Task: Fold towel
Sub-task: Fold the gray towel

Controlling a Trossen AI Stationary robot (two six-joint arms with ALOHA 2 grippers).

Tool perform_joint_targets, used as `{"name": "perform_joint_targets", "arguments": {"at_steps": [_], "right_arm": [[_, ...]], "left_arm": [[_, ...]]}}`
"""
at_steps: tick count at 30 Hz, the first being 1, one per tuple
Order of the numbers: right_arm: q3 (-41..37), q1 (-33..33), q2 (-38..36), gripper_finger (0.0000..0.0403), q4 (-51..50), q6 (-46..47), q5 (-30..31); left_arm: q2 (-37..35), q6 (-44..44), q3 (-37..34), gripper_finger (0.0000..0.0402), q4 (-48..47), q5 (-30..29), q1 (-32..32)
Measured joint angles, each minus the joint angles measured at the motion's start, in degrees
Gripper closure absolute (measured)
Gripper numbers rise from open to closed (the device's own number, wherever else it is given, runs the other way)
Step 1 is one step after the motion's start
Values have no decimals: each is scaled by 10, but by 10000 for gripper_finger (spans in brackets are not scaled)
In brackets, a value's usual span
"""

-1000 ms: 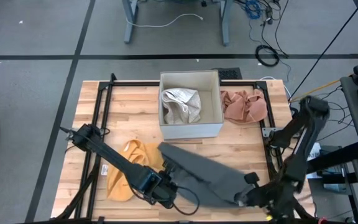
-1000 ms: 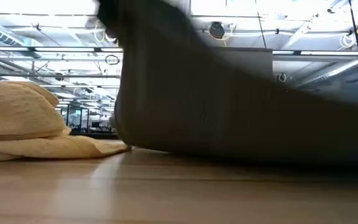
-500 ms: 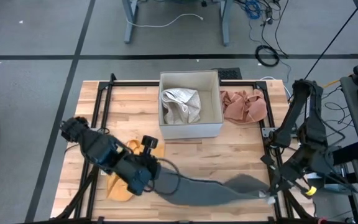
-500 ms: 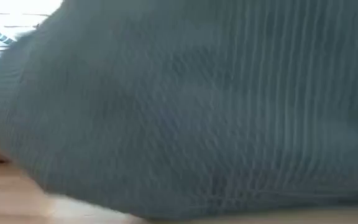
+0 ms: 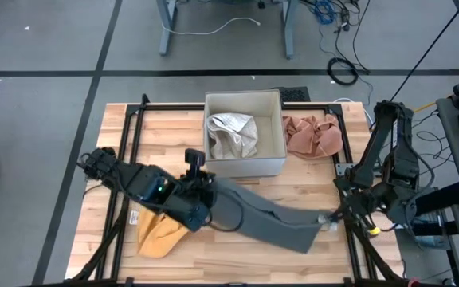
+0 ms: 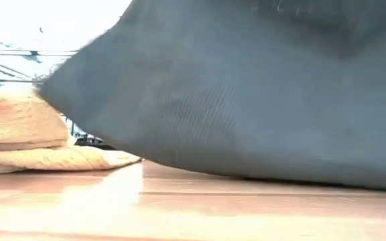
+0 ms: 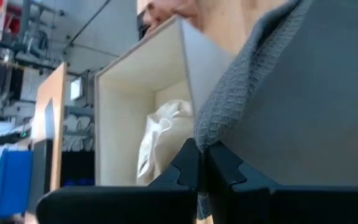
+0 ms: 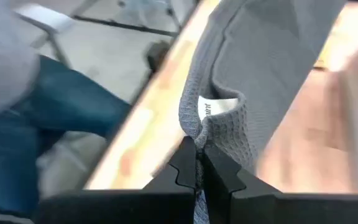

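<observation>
Progress: we judge the fold barely begun; no crease shows, and the grey towel (image 5: 265, 217) is stretched out between our two arms rather than laid flat.
Left to do: spread it on the desk (image 5: 309, 177), bring one edge over the other, and square it up.
Left pincer (image 5: 200, 209): pressed together on one corner of the towel, lower centre-left of the high view; the left wrist view shows the weave caught between the fingers (image 7: 188, 167).
Right pincer (image 5: 331, 220): pinching the opposite corner, the one with the white label (image 8: 219, 106), at the lower right of the high view.
Towel position: slanting across the lower middle of the high view, just below the white box (image 5: 244, 133); in the low view its lower edge sags onto the wood.
Towel look: plain grey, ribbed weave, slightly sagging, one long fold line running along it.
Nearby: a yellow cloth (image 5: 156, 229) lies at the lower left.
</observation>
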Motion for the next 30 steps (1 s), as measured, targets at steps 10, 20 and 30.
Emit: {"name": "perform_joint_targets", "arguments": {"at_steps": [10, 20, 30], "right_arm": [[97, 0, -4, 403, -109, -116, 183], [179, 0, 4, 402, -108, -183, 150], [95, 7, 13, 402, -78, -15, -5]], "left_arm": [[0, 37, 0, 394, 0, -133, 48], [0, 23, 0, 394, 0, -92, 30], [-1, -28, -65, 394, 8, 170, 18]]}}
